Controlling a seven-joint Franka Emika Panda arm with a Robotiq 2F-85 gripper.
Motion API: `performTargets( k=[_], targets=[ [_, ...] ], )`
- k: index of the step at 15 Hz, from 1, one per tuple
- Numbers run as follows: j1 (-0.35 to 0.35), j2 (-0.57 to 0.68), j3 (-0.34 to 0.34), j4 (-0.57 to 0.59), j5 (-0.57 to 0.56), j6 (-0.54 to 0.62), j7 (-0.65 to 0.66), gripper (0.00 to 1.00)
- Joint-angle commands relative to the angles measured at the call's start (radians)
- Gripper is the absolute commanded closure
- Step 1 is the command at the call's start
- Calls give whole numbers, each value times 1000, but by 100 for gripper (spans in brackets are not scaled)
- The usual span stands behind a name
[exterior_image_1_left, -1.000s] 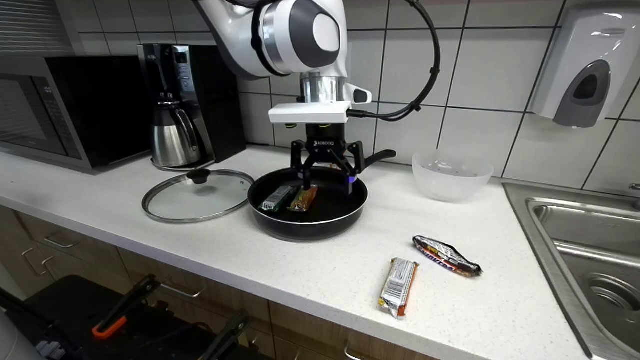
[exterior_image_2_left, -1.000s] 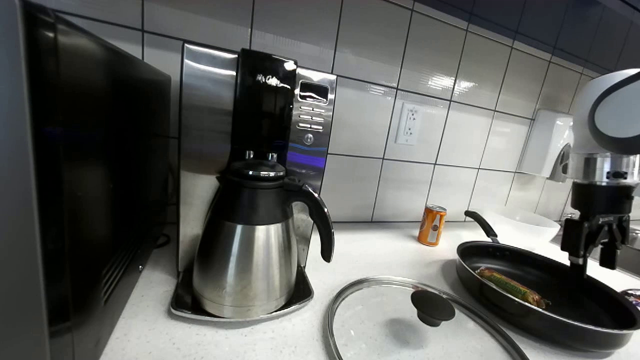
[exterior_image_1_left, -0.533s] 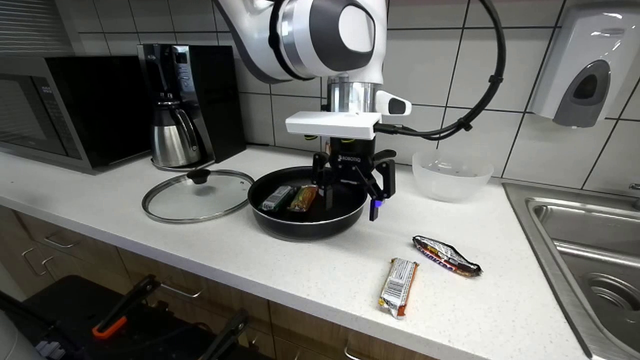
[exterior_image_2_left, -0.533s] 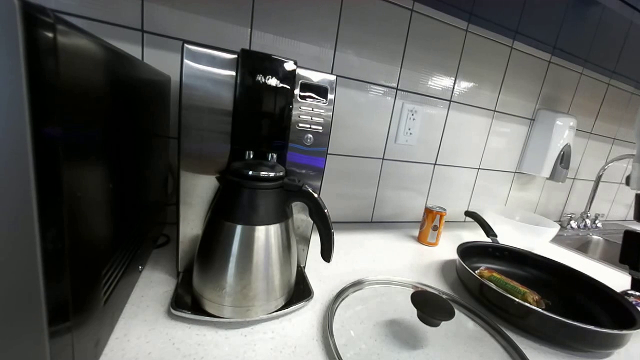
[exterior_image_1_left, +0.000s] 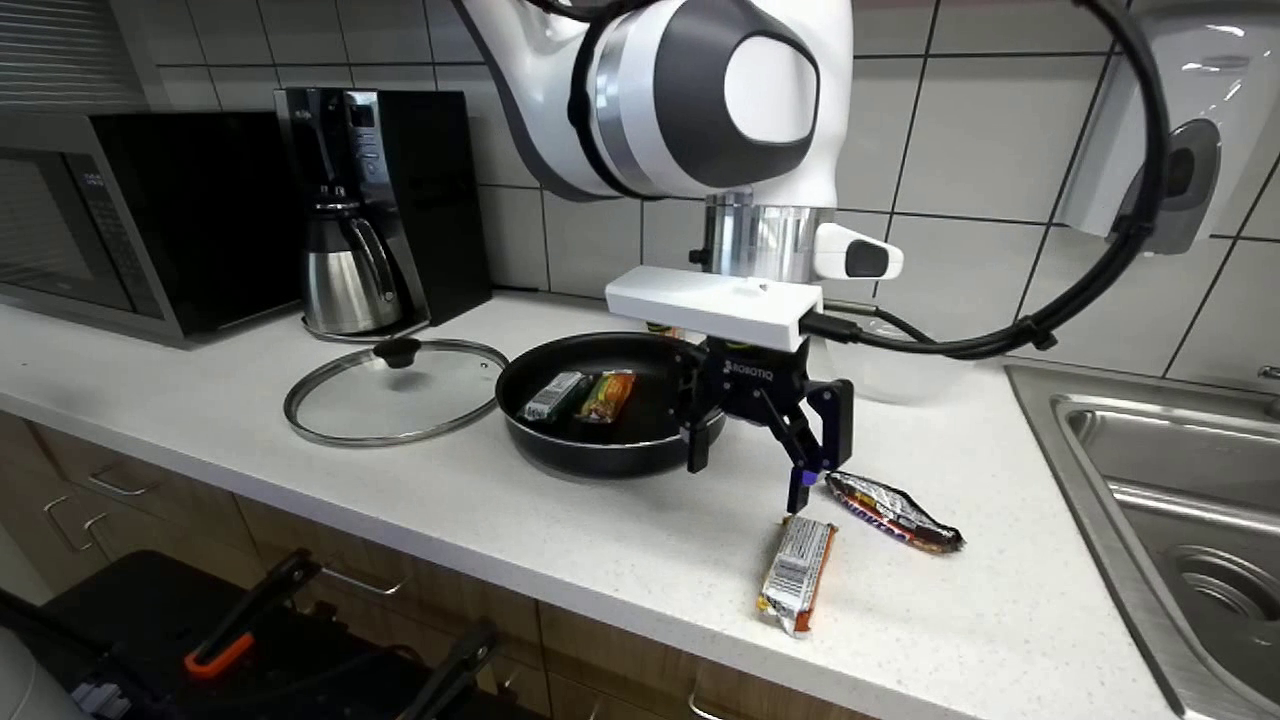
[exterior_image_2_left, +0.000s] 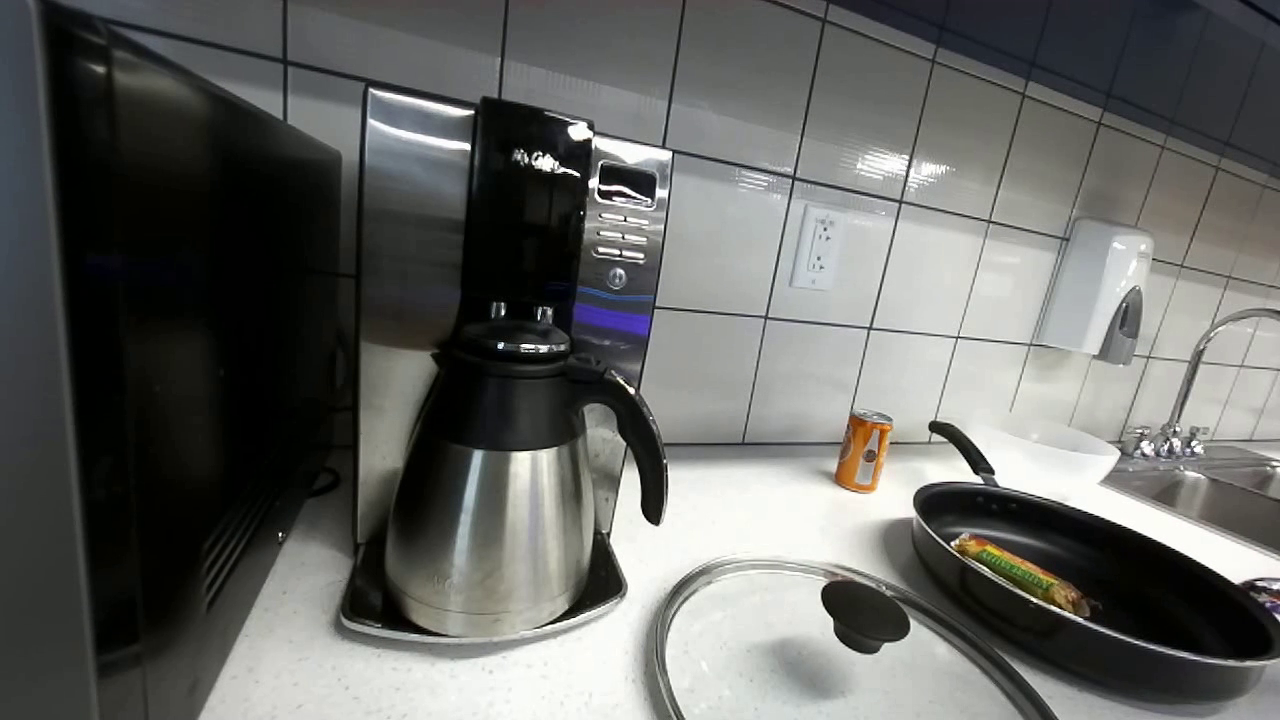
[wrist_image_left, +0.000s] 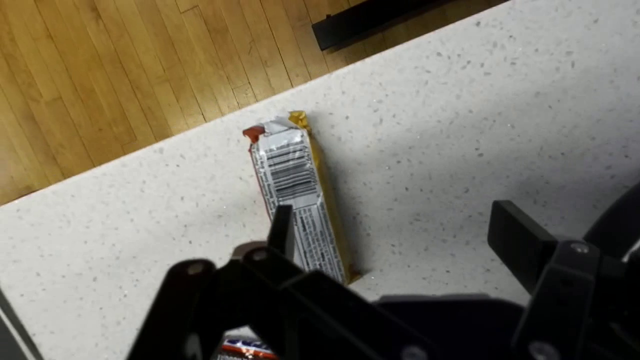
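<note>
A tiled wall (exterior_image_2_left: 740, 230), pale and glossy with dark grout, fills the background in both exterior views. In an exterior view it darkens toward the upper right, and glints of light (exterior_image_2_left: 885, 165) sit in small patches right of centre; an outlet (exterior_image_2_left: 818, 247), a white dispenser (exterior_image_2_left: 1090, 285) and a chrome faucet (exterior_image_2_left: 1167, 441) line up toward the right edge. In an exterior view a grey slatted panel (exterior_image_1_left: 60, 50) takes the upper left, a steel sink (exterior_image_1_left: 1080, 475) the lower right — and wood-fronted drawers (exterior_image_1_left: 190, 505) with metal handles (exterior_image_1_left: 122, 491) line the lower left, beneath a speckled white counter (exterior_image_1_left: 600, 530). Honey-coloured floorboards (wrist_image_left: 125, 70) show in the wrist view's upper left — beyond the counter's edge.
</note>
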Motion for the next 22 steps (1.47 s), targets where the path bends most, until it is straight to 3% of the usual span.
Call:
performTargets(
  k=[1, 9, 15, 22],
  targets=[
    [-38, 15, -14, -19, 28, 64, -36, 0],
    [-108, 94, 7, 11, 229, 137, -221, 0],
    [-139, 142, 22, 53, 264, 131, -349, 0],
    [-172, 208, 61, 107, 276, 123, -403, 0]
  ],
)
